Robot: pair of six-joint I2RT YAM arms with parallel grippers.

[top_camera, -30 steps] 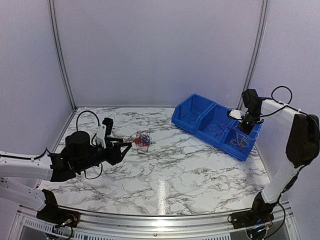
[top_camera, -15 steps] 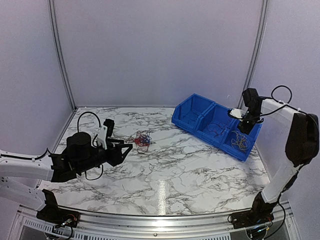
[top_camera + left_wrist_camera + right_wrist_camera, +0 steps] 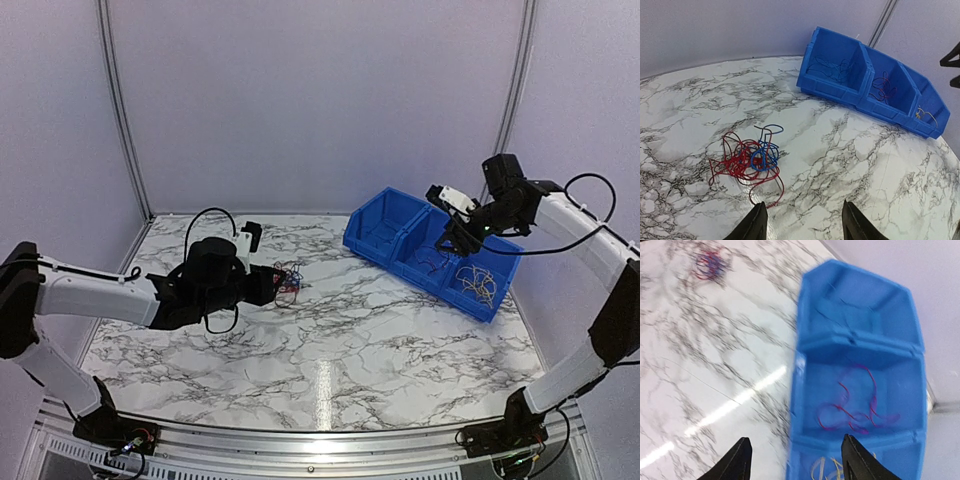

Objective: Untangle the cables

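The left tool (image 3: 805, 222) hangs low over the white, grey-veined marble counter (image 3: 880, 170), its two dark fingers spread apart with nothing between them. Just ahead of it and slightly to its left lies the small tangle of thin red and blue wires (image 3: 747, 160), flat on the counter. Red loops make up most of it and blue loops are bunched on the side away from the tool. One red end trails back almost to the left finger, though I cannot tell whether it touches. No yellow strand shows in this knot.

The right tool (image 3: 797, 460) is also released, with its fingers wide and empty. It hovers above the blue plastic bin with three compartments (image 3: 865, 100), which stands well apart from the left tool at the far right of the counter. Directly below the right tool, the middle compartment holds loose reddish-purple wires (image 3: 855, 405). The compartment nearer the tool's fingers holds pale yellow wires (image 3: 825, 470). The farthest one holds dark blue wires (image 3: 832, 65), which are clearer from the left wrist than from the blurred right one.

The job looks partly done, since several wires lie sorted by colour in the bin. What remains is the knot itself, whose red and blue strands are wound together, so it needs pulling apart and its pieces carrying over.
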